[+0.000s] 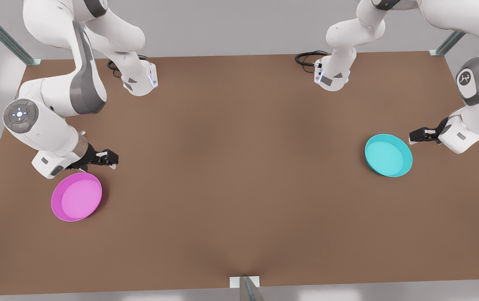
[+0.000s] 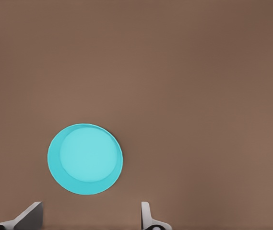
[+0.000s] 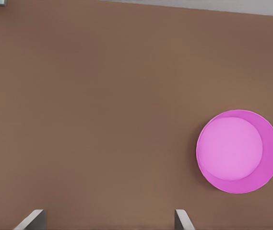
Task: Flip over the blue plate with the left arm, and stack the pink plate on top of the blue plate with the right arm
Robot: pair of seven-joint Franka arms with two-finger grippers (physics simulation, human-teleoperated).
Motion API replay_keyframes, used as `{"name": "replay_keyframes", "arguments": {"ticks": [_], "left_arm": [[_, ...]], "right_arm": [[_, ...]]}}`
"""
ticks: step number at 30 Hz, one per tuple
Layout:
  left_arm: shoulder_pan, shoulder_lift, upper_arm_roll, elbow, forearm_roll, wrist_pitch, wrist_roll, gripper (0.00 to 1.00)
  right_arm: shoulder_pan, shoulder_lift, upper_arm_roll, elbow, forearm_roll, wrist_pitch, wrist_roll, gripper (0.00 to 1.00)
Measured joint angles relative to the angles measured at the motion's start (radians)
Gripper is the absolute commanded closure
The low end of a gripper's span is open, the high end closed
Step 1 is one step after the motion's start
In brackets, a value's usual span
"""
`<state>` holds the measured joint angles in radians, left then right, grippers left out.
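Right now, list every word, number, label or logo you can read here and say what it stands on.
No readable words or numbers.
White logo mark, no letters: grey joint cap of the left arm.
Small button symbols, unreadable: round grey pad on the right arm.
Blue plate, pink plate: plain.
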<state>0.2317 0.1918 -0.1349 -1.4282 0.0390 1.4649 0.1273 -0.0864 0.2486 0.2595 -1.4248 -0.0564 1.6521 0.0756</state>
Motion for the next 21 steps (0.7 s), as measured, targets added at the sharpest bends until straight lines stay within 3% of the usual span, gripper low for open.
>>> {"name": "replay_keyframes", "arguments": {"ticks": [3,6,9,12,21], "left_arm": [[0.036,0.047,0.0,0.0,0.003,0.005,0.048,0.0],[0.264,0.24,0.004,-0.029,-0.023,0.178,0.465,0.0],[0.324,0.244,0.038,-0.289,-0.102,0.44,0.607,0.0],[0.364,0.248,0.081,-0.42,-0.182,0.558,0.682,0.0],[0.445,0.346,0.081,-0.469,-0.277,0.613,0.746,0.0]], "right_arm": [[-0.003,0.001,0.0,0.007,0.0,-0.026,-0.059,0.0],[-0.031,0.003,-0.001,0.003,0.003,-0.079,-0.133,0.0],[-0.207,0.018,-0.002,-0.022,0.003,-0.14,-0.136,0.0],[-0.339,0.101,-0.002,-0.017,0.001,-0.084,-0.189,0.0],[-0.479,0.296,0.0,-0.006,0.035,0.136,-0.397,0.0]]}}
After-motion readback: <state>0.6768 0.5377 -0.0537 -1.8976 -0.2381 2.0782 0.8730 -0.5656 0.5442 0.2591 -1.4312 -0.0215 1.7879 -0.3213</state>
